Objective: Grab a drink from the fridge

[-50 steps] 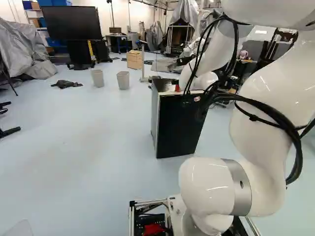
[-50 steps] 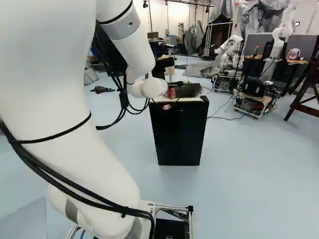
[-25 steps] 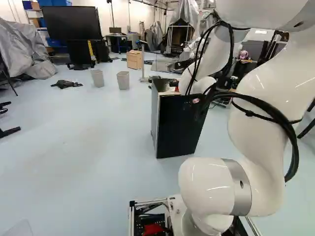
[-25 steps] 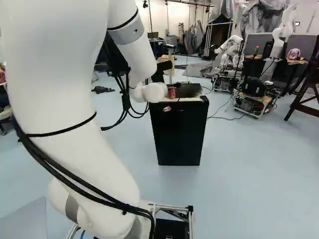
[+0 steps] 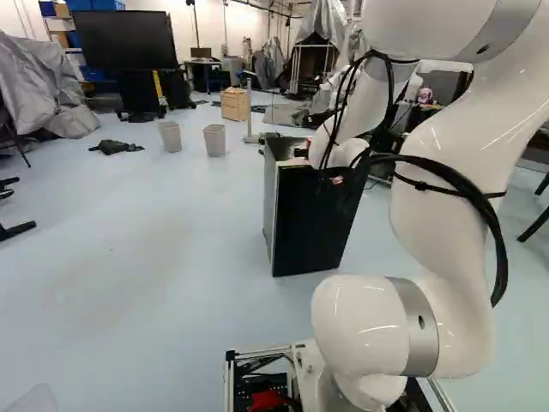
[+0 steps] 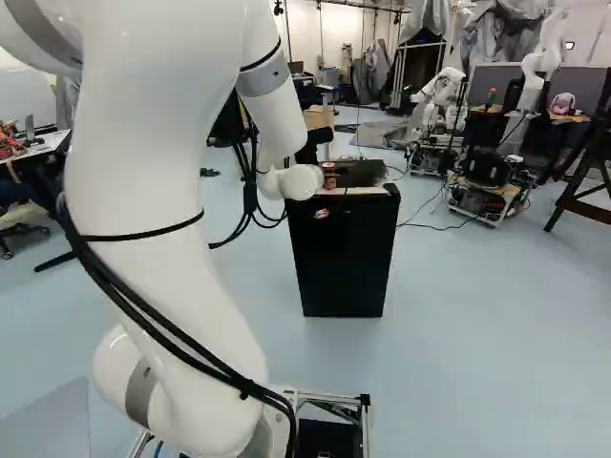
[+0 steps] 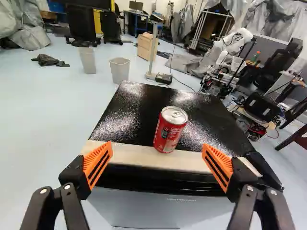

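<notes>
The claw is spread wide, its two orange pads facing each other with nothing pinched between them. The red drink can stands upright on top of the black fridge, close to the pale strip along its front edge. Seen from the wrist, the can lines up with the gap between the pads, touching neither; how deep into that gap it sits, I can't fairly judge from this angle. The right base view shows the can just beside the white wrist end of the arm, which reaches forward to the fridge. A small sticker marks the upper part of the fridge's front.

Beyond the fridge, on the floor, are two pale bins side by side, with a crumpled dark cloth near them. A wooden cabinet stands farther back, and a large black screen is at the upper left of the left base view. Another robot stands farther back in the right base view.
</notes>
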### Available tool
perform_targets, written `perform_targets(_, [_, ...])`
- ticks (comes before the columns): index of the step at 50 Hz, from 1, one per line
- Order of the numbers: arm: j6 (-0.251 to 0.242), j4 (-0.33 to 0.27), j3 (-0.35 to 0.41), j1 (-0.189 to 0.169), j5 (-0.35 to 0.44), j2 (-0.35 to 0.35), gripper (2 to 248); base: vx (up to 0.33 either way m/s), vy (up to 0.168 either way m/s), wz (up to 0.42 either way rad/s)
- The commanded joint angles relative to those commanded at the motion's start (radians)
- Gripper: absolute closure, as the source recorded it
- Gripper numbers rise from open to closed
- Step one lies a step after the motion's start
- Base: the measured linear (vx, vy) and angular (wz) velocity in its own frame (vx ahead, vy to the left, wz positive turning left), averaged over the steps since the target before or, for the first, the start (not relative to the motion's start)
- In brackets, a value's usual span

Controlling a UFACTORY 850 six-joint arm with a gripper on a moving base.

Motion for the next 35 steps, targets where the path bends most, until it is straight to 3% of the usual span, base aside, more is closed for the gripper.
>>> perform_targets(35, [0.000,0.000,-0.099,-0.006,0.000,-0.120,3,0.000,0.000,0.000])
